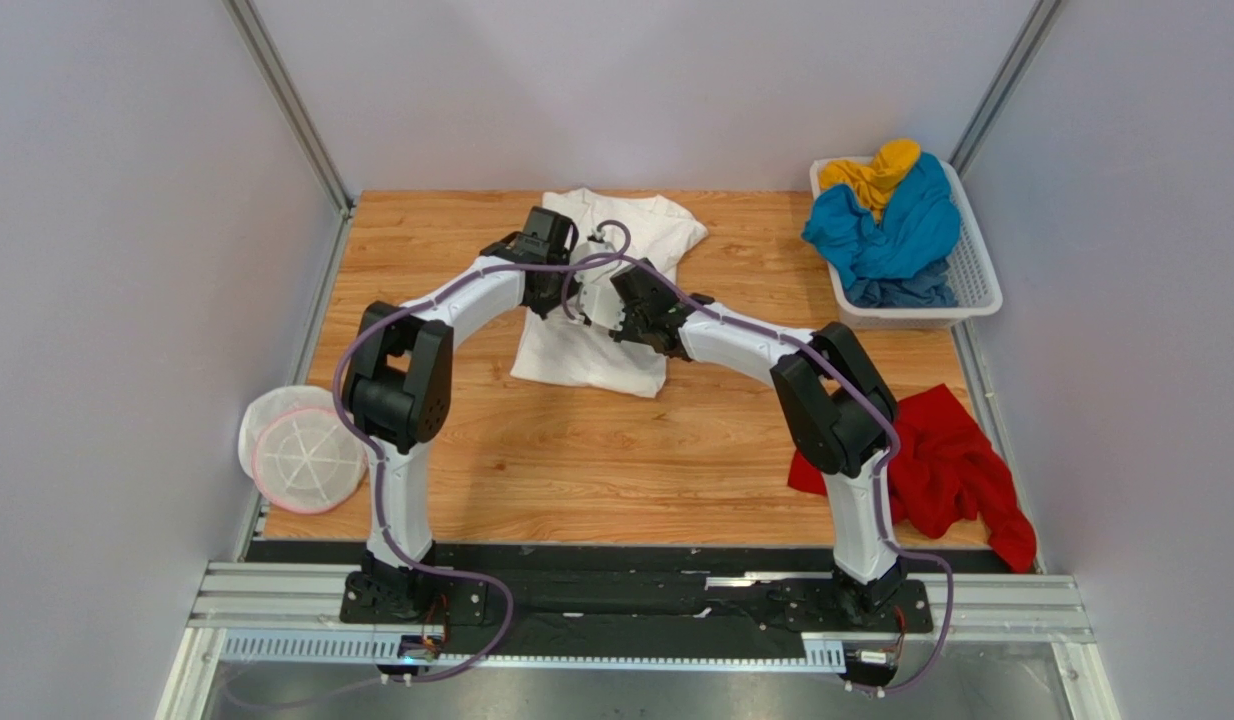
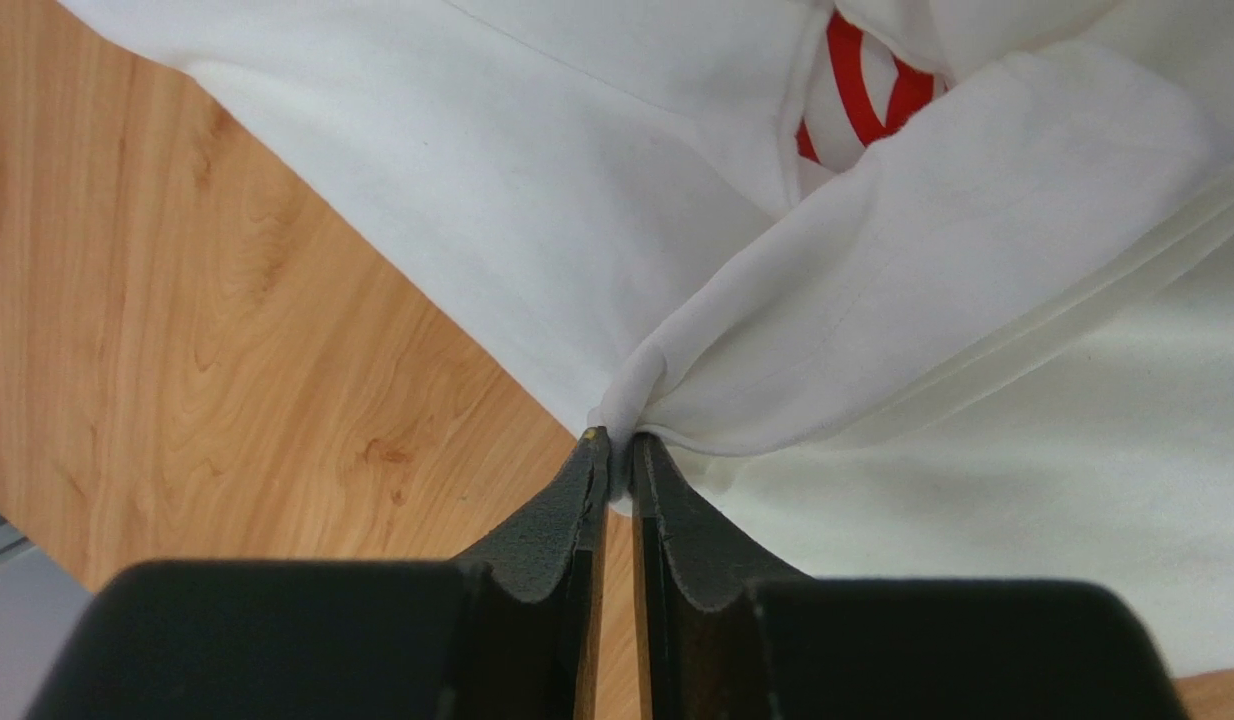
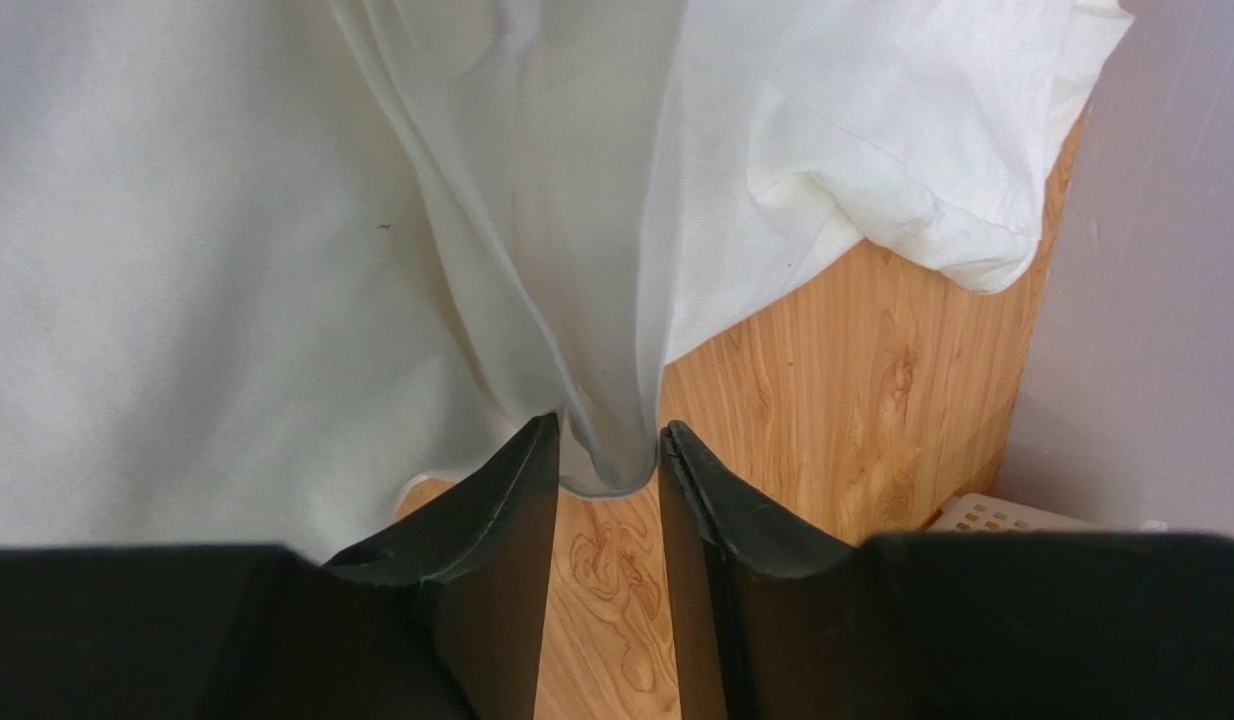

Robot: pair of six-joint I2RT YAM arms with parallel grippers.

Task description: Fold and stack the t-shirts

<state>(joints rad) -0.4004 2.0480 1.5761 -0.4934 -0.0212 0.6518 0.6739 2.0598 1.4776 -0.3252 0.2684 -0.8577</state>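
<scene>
The white t-shirt (image 1: 586,357) lies partly folded at the back middle of the table, and a bit of its red print (image 2: 856,83) shows inside a fold. My left gripper (image 2: 619,438) is shut on a bunched corner of the white cloth (image 2: 909,285), raised above the wood. The right gripper (image 3: 608,435) stands open with a loose rounded fold of the white shirt (image 3: 608,300) between its tips, not pinched. Both grippers meet over the shirt in the top view. A red t-shirt (image 1: 954,458) lies crumpled at the right edge. Blue (image 1: 894,225) and yellow (image 1: 874,173) shirts sit in the basket.
The white plastic lattice basket (image 1: 976,285) stands at the back right corner. A round white mesh item with a pink rim (image 1: 300,447) hangs off the table's left edge. Grey walls close in the left, back and right sides of the wooden table (image 1: 578,465).
</scene>
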